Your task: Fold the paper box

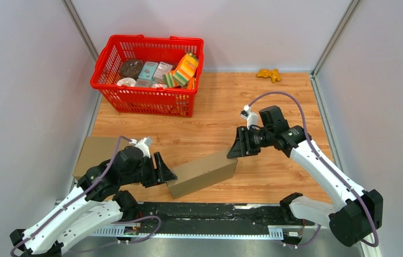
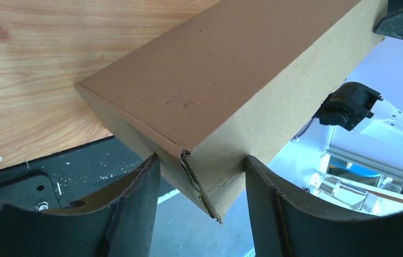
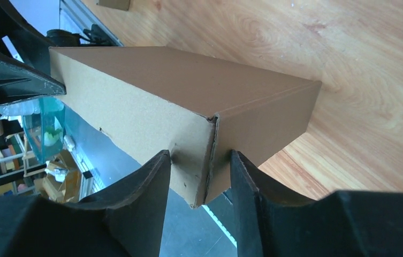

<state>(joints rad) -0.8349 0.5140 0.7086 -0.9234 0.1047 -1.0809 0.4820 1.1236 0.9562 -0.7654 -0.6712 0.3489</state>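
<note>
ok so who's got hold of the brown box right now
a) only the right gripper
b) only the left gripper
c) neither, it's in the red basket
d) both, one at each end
D: the left gripper and the right gripper each have a corner of the box pinched between their fingers, at opposite ends.

Paper box (image 1: 202,172), red basket (image 1: 145,101), wooden table (image 1: 274,101)
</note>
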